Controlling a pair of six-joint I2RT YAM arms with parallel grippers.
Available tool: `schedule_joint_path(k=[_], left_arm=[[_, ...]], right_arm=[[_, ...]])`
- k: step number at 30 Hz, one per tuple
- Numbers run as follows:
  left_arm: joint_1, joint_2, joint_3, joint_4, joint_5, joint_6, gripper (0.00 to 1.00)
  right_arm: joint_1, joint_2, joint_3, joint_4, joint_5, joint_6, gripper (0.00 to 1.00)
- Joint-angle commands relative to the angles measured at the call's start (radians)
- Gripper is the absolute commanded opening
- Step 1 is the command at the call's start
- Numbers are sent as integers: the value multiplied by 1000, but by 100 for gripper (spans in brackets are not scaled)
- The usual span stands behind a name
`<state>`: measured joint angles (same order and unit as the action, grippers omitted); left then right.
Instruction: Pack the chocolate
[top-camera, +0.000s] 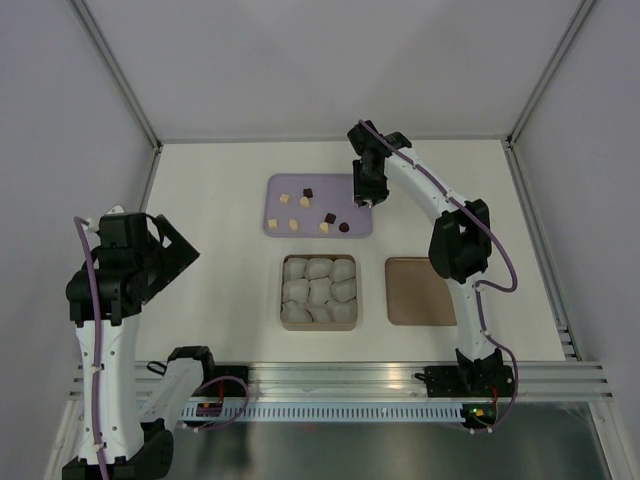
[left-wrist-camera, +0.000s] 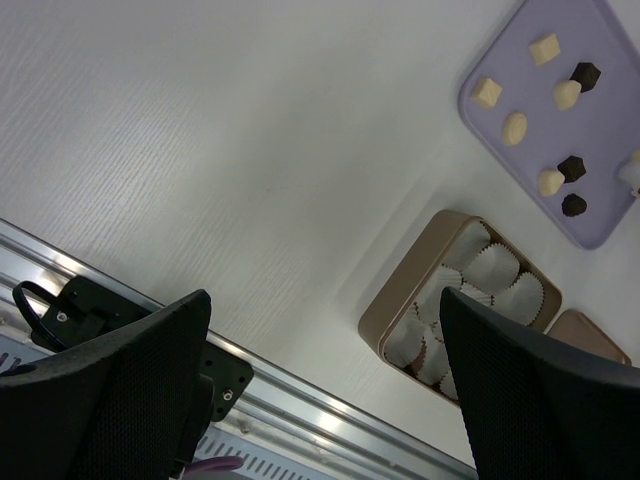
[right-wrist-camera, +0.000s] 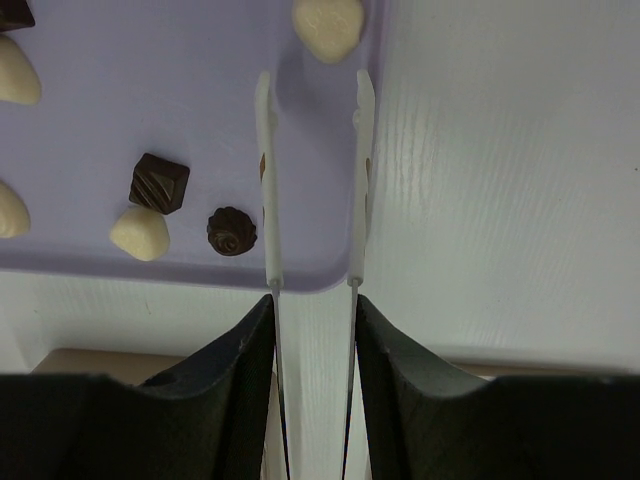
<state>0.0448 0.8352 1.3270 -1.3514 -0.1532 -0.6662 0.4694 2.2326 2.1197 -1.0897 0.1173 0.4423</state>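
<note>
The chocolate (top-camera: 325, 227) lies as several pale and dark pieces on a lavender tray (top-camera: 275, 185). My right gripper (top-camera: 366, 195) hovers over the tray's right end. It is shut on white tweezers (right-wrist-camera: 268, 200), whose tips stand apart with nothing between them. A pale piece (right-wrist-camera: 327, 25) lies just beyond the tips. A dark swirl piece (right-wrist-camera: 231, 231) and a dark square piece (right-wrist-camera: 159, 183) sit to their left. My left gripper (left-wrist-camera: 325, 300) is open and empty, raised at the table's left side (top-camera: 165, 250).
A tan box (top-camera: 319, 326) filled with white crinkled paper cups sits at the centre, below the tray. Its flat brown lid (top-camera: 418, 291) lies to its right, partly under the right arm. A metal rail (top-camera: 340, 375) runs along the near edge.
</note>
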Motion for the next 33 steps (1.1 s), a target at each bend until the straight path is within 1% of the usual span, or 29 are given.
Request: schedule_joint_path(k=[1,18,33], left_arm=[[6,-5,-3,28,18,-26,100],[6,-2,-20,46,17,-12,100],[7,8,-14,54,29,23,100]], right_arm=[[5,22,62,10,31,27,43],[5,70,100,31,41,49,44],[5,90,111,37,61,70,43]])
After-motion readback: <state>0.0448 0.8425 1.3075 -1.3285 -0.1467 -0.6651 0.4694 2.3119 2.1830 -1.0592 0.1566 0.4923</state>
